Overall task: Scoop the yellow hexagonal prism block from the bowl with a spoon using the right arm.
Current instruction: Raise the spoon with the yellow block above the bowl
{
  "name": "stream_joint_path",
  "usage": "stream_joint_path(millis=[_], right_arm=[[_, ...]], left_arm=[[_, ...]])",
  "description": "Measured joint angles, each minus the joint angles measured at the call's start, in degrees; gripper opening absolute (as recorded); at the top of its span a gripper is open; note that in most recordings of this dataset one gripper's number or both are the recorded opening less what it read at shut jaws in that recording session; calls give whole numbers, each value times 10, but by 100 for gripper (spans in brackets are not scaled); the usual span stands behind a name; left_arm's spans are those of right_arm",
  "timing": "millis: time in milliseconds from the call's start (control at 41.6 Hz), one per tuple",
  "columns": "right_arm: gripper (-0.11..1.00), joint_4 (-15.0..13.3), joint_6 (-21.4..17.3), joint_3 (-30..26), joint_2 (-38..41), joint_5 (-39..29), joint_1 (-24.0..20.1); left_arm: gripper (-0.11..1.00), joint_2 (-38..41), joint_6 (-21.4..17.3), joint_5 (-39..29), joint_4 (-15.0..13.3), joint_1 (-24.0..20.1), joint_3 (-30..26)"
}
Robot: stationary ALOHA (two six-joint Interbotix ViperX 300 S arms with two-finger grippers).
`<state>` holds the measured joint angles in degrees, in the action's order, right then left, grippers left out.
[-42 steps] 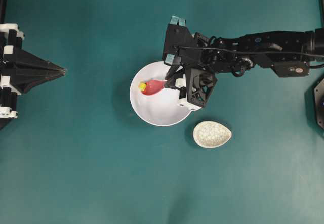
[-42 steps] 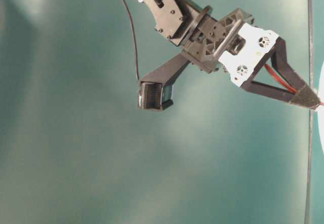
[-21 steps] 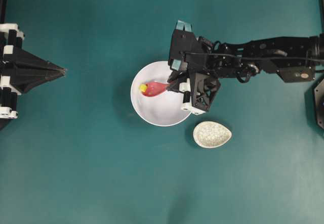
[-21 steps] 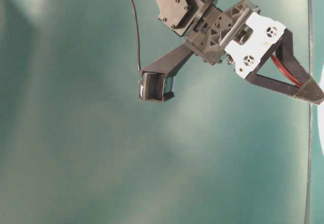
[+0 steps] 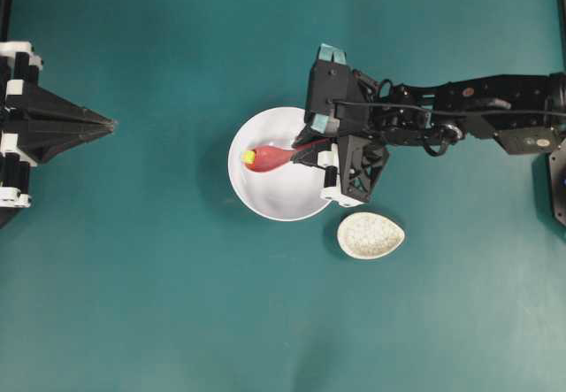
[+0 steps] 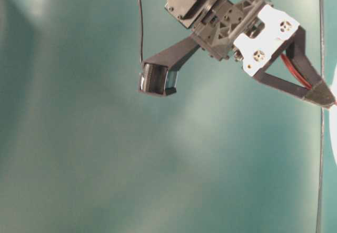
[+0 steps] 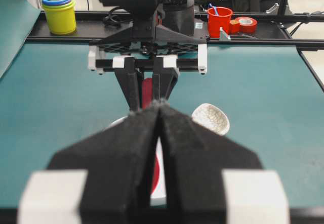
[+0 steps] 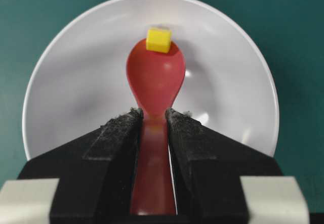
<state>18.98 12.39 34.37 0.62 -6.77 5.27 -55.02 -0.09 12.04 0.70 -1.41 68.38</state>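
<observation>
Block (image 8: 158,39) — tiny and yellow — is seen at the far tip of the red spoon (image 8: 155,85), touching the scoop's front edge, inside the white bowl (image 8: 76,82). The spoon's handle is pinched between the jaws of the right gripper (image 8: 152,117), with the scoop stretched out over the bowl's floor. Overhead, the right arm (image 5: 460,109) is reached in from the right, its gripper placed over the bowl's right rim. A speckled rest (image 5: 370,235) is set just right of the bowl, apart from it. The left gripper (image 7: 157,107) is parked at the far left — its jaws are pressed together on nothing.
</observation>
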Motion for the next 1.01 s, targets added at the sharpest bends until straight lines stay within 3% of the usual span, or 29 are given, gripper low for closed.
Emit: stream_joint_path(millis=[336,697,1009], right_arm=[[23,1,0,34,-18,69,-18],[23,1,0,112,-76,248,-69],[23,2,-1,186,-150,330,-78]], left_arm=[[0,0,0,-1,0,-1,0],[0,0,0,-2,0,-1,0],[0,0,2,-2,1,0,0]])
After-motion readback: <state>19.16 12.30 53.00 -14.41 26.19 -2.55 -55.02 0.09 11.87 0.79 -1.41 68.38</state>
